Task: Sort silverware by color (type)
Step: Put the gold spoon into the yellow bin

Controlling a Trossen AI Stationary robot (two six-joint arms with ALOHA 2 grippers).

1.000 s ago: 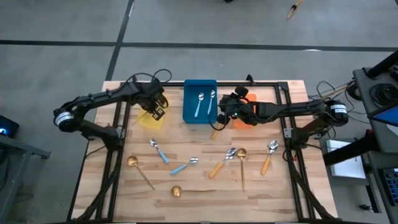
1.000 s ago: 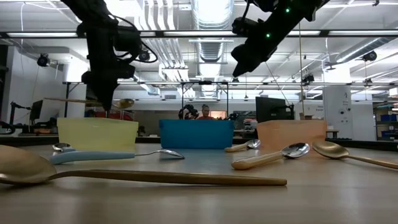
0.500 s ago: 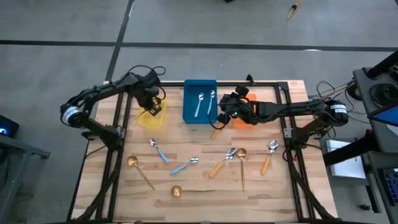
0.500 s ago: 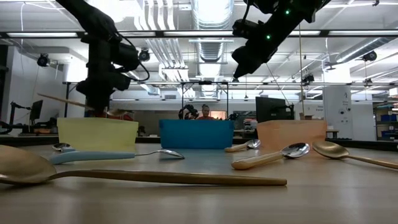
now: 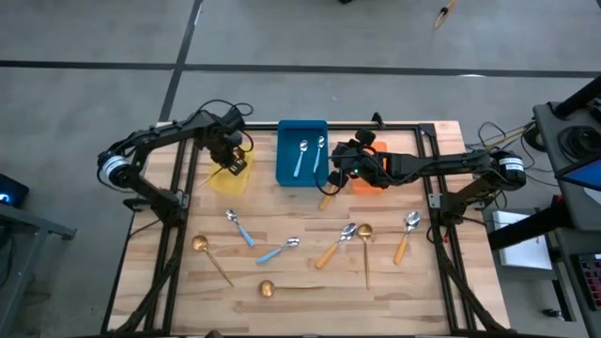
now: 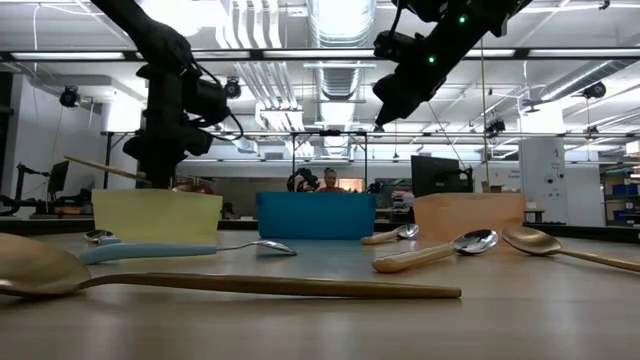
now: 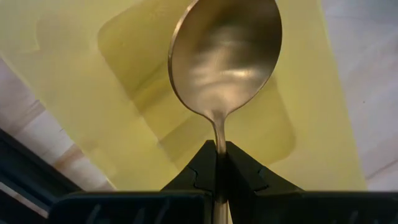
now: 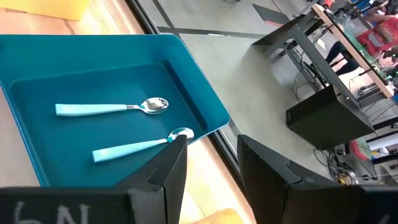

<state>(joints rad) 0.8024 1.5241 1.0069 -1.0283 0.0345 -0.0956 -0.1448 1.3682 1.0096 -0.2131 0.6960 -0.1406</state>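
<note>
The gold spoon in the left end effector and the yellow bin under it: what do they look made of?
The gold spoon looks like metal with a brushed gold finish: its bowl gives soft, streaky reflections. The yellow bin looks like moulded plastic, smooth and slightly translucent, with rounded inner corners. The left end effector is shut on the spoon's neck.

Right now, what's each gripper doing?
Left gripper: shut on a gold spoon over the yellow bin.
Right gripper: open, empty.
</note>
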